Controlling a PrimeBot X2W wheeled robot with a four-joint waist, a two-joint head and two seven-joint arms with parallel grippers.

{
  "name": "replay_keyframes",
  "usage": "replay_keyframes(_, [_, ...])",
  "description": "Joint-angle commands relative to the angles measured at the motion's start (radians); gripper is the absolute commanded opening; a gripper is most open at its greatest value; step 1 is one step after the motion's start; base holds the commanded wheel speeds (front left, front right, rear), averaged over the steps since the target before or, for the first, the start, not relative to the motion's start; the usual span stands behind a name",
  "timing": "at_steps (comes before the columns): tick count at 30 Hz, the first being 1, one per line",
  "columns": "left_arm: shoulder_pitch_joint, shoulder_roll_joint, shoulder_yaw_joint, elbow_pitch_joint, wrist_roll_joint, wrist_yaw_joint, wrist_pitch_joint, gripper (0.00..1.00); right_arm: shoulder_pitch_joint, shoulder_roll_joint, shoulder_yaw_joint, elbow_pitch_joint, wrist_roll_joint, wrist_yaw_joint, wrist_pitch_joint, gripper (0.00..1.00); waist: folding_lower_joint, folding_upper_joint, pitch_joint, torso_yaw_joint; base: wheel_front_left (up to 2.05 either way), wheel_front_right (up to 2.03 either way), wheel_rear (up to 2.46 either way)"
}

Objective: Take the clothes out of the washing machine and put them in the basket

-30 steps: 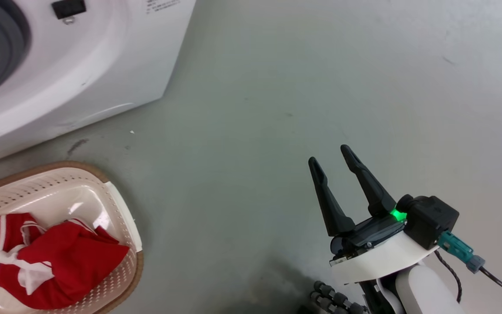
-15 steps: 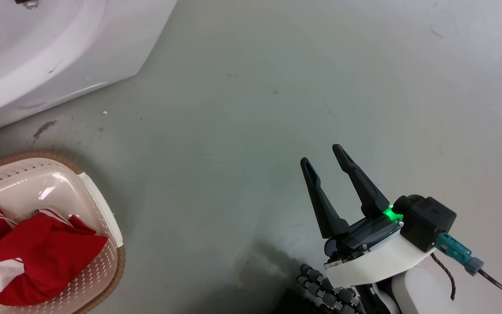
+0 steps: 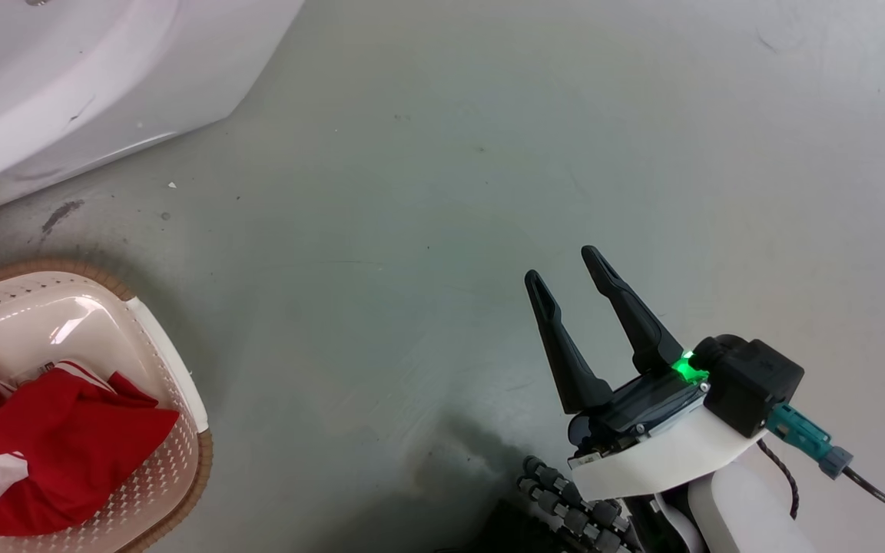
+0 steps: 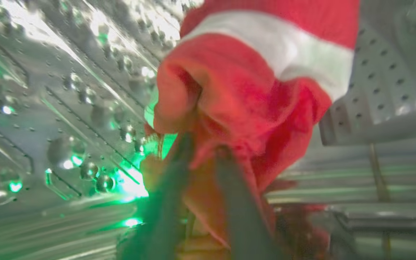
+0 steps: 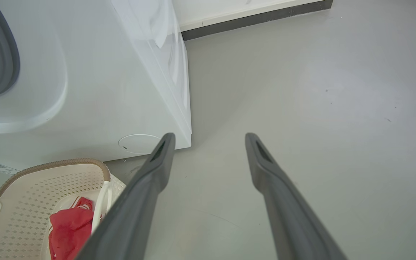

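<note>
Pinching red garment (image 4: 251, 94) inside drum (image 4: 67, 90), left claw (image 4: 203, 153); right claw (image 3: 559, 263) spread, empty.

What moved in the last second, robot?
My head camera turned, so the washing machine and basket slid left in the head view. My left gripper closed on the red garment in the drum, and nothing was dropped. The right gripper stays open over the floor, and the red clothes lie unchanged in the basket.

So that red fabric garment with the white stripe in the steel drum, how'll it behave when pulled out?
Probably floppy: the red white-striped garment folds and bunches around the left gripper. Likely light, being soft cloth; it may drag across the perforated steel drum.
</note>
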Motion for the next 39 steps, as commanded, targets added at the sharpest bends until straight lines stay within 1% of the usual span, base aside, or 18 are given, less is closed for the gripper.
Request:
replay_keyframes(1, [0.018,0.007,0.005,-0.015,0.000,0.013,-0.017,0.00,-0.012,0.002,-0.001,-0.001,0.002,-0.001,-0.002,1.00,-0.0001,0.0000,0.000,-0.001,0.00,0.00,0.00])
replay_keyframes(5, [0.052,0.011,0.024,-0.058,-0.015,0.043,-0.079,0.00,-0.024,0.002,-0.004,0.001,-0.002,-0.001,-0.002,1.00,-0.0001,0.0000,-0.005,-0.001,0.00,0.00,0.00])
replay_keyframes(8, [0.076,0.006,0.038,-0.079,-0.027,0.065,-0.151,0.00,-0.028,0.002,-0.004,-0.001,-0.007,-0.001,-0.002,1.00,-0.0001,0.0000,-0.013,0.002,0.00,0.00,0.00])
replay_keyframes(13, [0.104,-0.017,0.056,-0.084,-0.040,0.093,-0.289,0.00,-0.032,0.002,-0.013,0.006,-0.014,-0.001,-0.002,1.00,-0.0001,0.0000,-0.035,0.011,0.00,0.00,0.00])
replay_keyframes(17, [0.120,-0.048,0.062,-0.060,-0.053,0.104,-0.414,0.00,-0.032,0.002,-0.025,0.011,-0.017,-0.001,-0.002,1.00,-0.0001,0.0000,-0.061,0.024,0.00,0.00,0.00])
replay_keyframes(22, [0.146,-0.108,0.069,0.011,-0.079,0.105,-0.564,0.00,-0.037,0.002,-0.033,0.012,-0.020,-0.001,-0.002,1.00,-0.0001,0.0000,-0.112,0.038,0.00,0.00,0.00])
replay_keyframes(28, [0.202,-0.174,0.088,0.151,-0.128,0.093,-0.721,0.00,-0.016,0.001,-0.053,0.028,-0.037,-0.001,-0.002,1.00,-0.0001,0.0000,-0.190,0.050,0.00,0.00,0.00])
replay_keyframes(35, [0.304,-0.234,0.108,0.298,-0.179,0.055,-0.890,0.00,0.012,0.001,-0.077,0.043,-0.052,-0.001,-0.002,1.00,-0.0001,0.0000,-0.286,0.071,0.00,0.00,0.00])
replay_keyframes(39, [0.387,-0.281,0.127,0.332,-0.212,0.039,-0.970,0.00,0.035,0.001,-0.094,0.052,-0.058,-0.001,-0.002,1.00,-0.0001,0.0000,-0.355,0.091,0.00,0.00,0.00])
